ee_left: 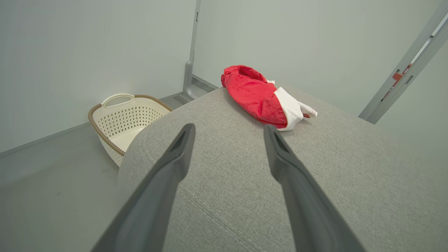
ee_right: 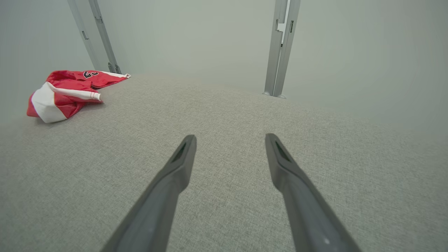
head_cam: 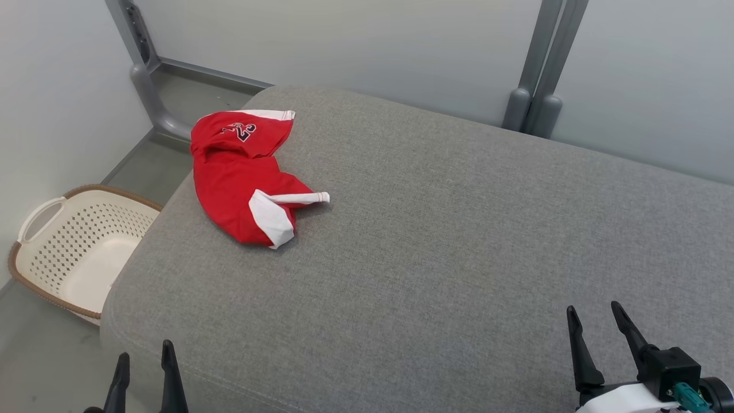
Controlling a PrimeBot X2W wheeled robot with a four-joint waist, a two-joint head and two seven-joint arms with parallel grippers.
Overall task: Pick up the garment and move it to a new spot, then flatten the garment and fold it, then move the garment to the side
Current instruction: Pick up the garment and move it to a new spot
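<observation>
The crumpled red-and-white garment [head_cam: 235, 183] lies near the far left corner of the grey cushion [head_cam: 430, 229], at 1 o'clock from the left pincer [head_cam: 144, 351] and 10 o'clock from the right pincer [head_cam: 593, 308], well apart from both. Both pincers are released, fingers spread, holding nothing

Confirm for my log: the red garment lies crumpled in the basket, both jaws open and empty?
No. The head view shows the garment crumpled on the grey cushion, not in the basket, which stands beside it on the floor. Both jaws are open and empty.
</observation>
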